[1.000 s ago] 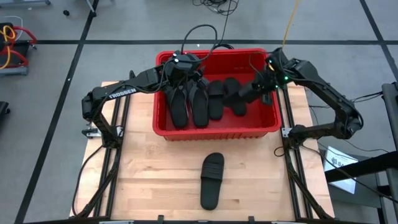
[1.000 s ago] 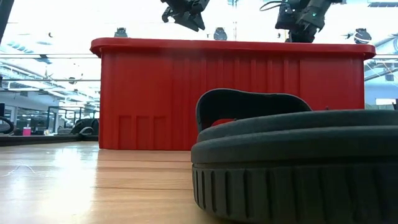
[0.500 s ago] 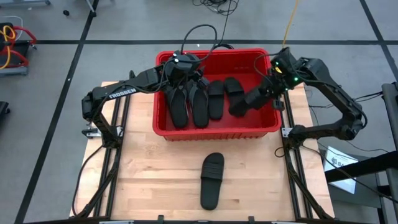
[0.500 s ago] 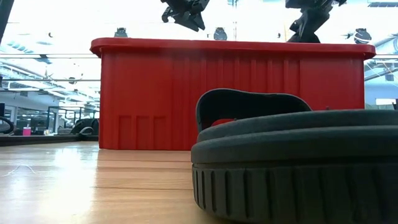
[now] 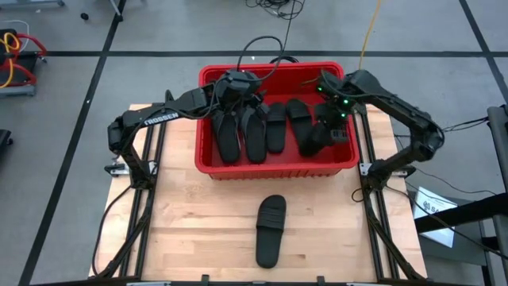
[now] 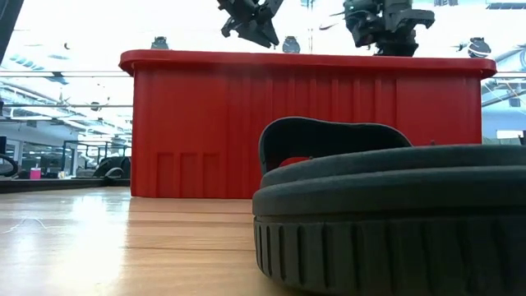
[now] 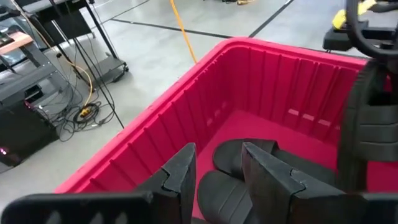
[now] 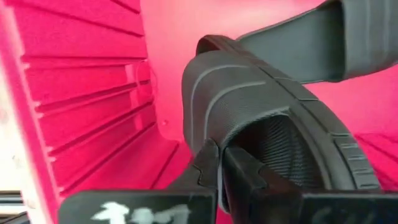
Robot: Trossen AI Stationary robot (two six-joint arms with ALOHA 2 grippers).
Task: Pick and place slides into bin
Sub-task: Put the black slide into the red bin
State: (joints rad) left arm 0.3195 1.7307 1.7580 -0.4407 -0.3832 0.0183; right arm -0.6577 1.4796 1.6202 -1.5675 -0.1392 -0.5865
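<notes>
The red bin (image 5: 274,168) stands at the table's far middle. Several black slides (image 5: 254,135) lie side by side on its floor. One more black slide (image 5: 270,230) lies flat on the table in front of the bin and fills the low view's foreground (image 6: 386,214). My right gripper (image 5: 329,119) is over the bin's right part, shut on a black wide-strap slide (image 5: 313,141). My left gripper (image 5: 238,83) hovers open above the bin's far left part, with nothing between its fingers (image 7: 217,177). My right gripper pinches the edge of the slide's wide strap (image 8: 214,134) between its two fingers. The fingers come from above and point almost straight down. The slide hangs below them inside the bin, by the right wall. Whether its lower end touches the bin's floor cannot be told.
The bin's ribbed walls (image 8: 81,93) stand close beside the held slide. Bare wooden tabletop (image 5: 190,230) lies left and right of the loose slide. Cables (image 5: 262,44) trail on the floor behind the bin. The left arm (image 5: 159,115) reaches in from the table's left.
My right gripper has tipped from a slant to pointing almost straight down over the bin's right part, staying shut. Its slide, which stretched out toward the bin's middle, has swung round and now hangs under the gripper, nearer the bin's right wall.
</notes>
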